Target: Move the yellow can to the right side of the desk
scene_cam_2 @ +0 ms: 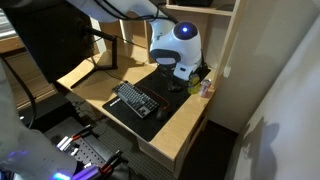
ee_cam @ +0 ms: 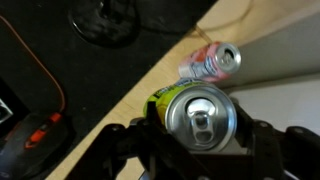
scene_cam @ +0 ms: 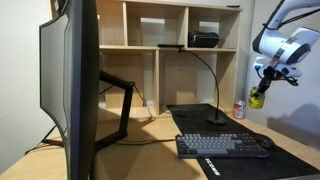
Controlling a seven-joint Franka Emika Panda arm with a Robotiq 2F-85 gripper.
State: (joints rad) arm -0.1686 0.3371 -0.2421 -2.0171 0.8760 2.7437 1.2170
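Wrist view looks straight down on the silver top of the yellow can (ee_cam: 198,112), which sits between the two dark fingers (ee_cam: 128,142) of the end effector (ee_cam: 200,128); the fingers press against opposite sides of the can wall, so the end effector is clamped on the can. An exterior view shows the same grip (scene_cam: 261,88), with the can (scene_cam: 257,98) hanging a little tilted below the wrist and apparently raised off the table (scene_cam: 150,135), just beside the pink-and-white can (scene_cam: 239,109); its base is too small to judge for certain. Below the wrist camera lie a strip of bare table (ee_cam: 150,70), the black mat (ee_cam: 60,60), a mouse (ee_cam: 35,135) and a round lamp base (ee_cam: 105,18), with the pink-and-white can (ee_cam: 212,62) near the held one.

My judgement is that the can is light and thin-walled; it is stiff enough along its height but dents if squeezed hard; its painted skin is smooth and could slide in a loose grip. Whether it is full cannot be told; a full one would swing more. Holding it across the middle of the body, below the rim, seems the soundest place; the present tilt suggests setting it down slowly so that it lands flat.
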